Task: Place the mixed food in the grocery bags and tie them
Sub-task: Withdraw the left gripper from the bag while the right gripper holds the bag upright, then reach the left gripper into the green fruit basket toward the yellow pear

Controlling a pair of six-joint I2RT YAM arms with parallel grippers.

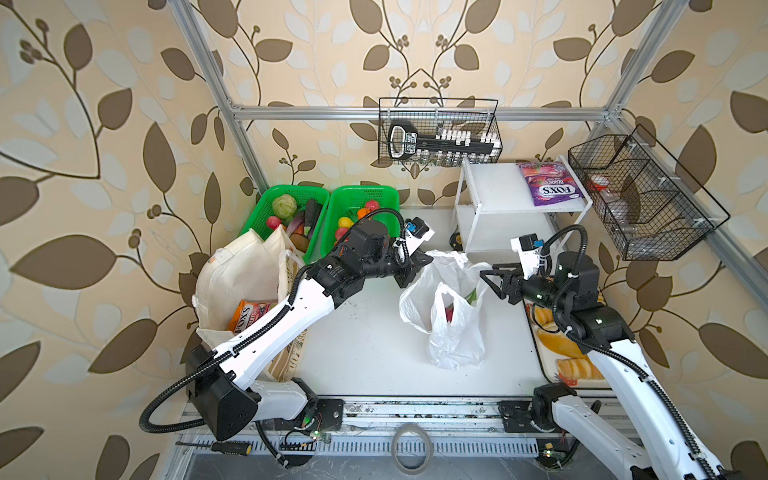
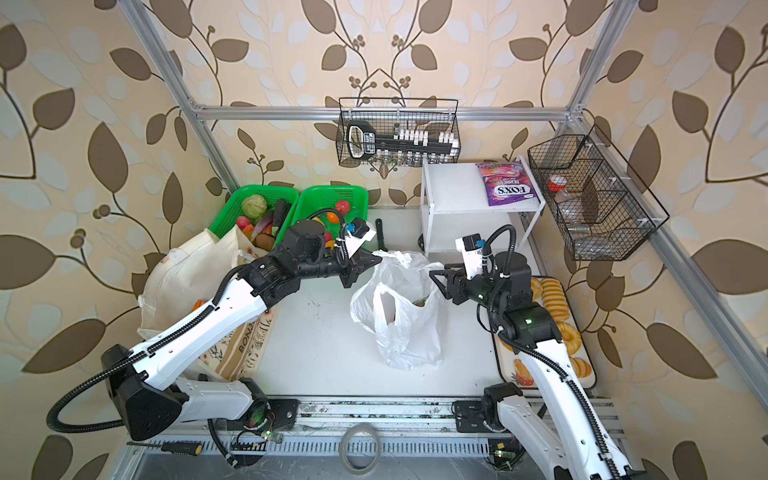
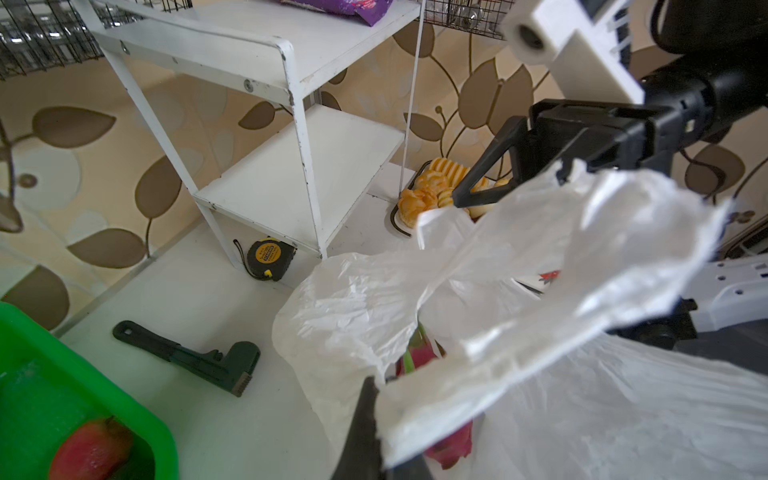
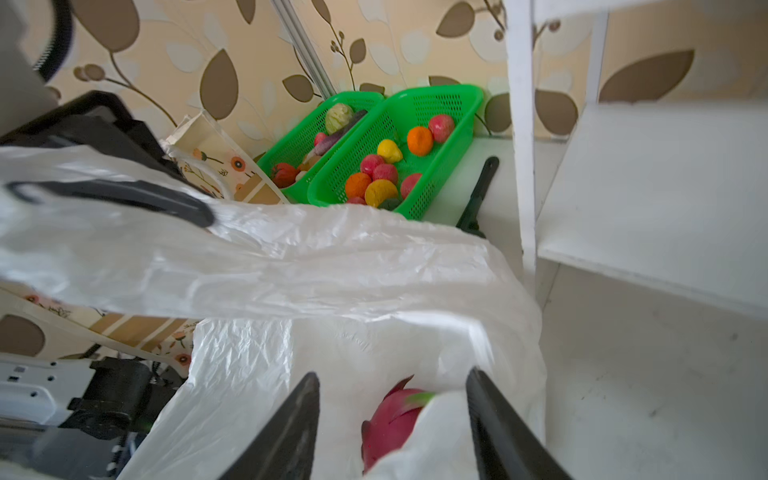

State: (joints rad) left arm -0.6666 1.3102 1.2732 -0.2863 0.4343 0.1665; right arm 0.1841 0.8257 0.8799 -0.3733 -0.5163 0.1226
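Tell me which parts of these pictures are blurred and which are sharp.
In both top views, light is even and focus sharp: the purple packet has legible print; in the left wrist view, the white plastic bag is smeared, the tape measure crisp; in the right wrist view, the bag is soft, the green fruit basket clear.

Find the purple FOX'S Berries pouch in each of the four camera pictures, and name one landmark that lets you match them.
Top view: purple FOX'S Berries pouch lies on the white shelf, top board, back right.
Top view: pouch on that same top board.
Left wrist: only a cut-off purple edge of the pouch, on the top board.
Right wrist: not in it.
Shared landmark: the white shelf, in all four.
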